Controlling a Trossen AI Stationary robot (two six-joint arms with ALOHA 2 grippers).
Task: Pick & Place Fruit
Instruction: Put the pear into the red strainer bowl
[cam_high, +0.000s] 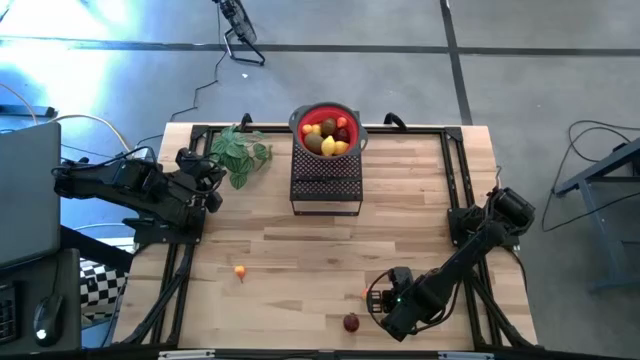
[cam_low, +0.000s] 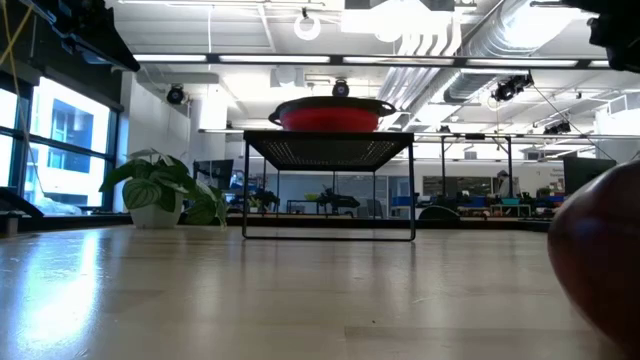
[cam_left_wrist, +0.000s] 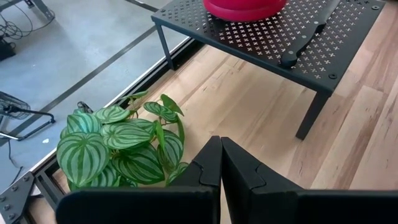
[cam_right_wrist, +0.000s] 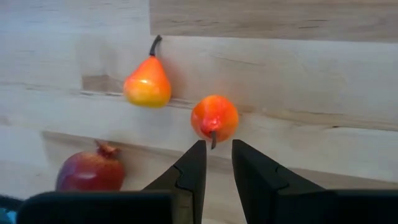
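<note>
Most of the fruit was already in the red bowl (cam_high: 327, 128) on the black mesh stand (cam_high: 325, 185) at the far side of the table (cam_high: 300, 250): yellow, brown and red pieces piled inside.

Four pieces were left on the wood. A small orange-red round fruit (cam_right_wrist: 214, 118) sat just ahead of the right gripper (cam_right_wrist: 217, 163), roughly in line with the gap between the fingers, not yet touched. A small orange pear (cam_right_wrist: 148, 84) lay a bit farther out and off to one side of that gripper, and another lay alone toward the left front of the table. A dark red pomegranate-like ball (cam_right_wrist: 91, 169) sat close beside the right gripper, near the table's front edge; same ball at (cam_high: 351, 322) from above.

The right gripper's fingers were parted only a narrow gap and held nothing. That gap looked tighter than the round fruit, so it would likely need to open wider before closing in.

The left gripper (cam_left_wrist: 221, 163) was parked at the left side of the table, fingers pressed together and empty, with the leafy plant (cam_left_wrist: 121, 146) right in front of it.

Estimate: mostly done, four picks remaining, and the round fruit looked like the next target.
</note>
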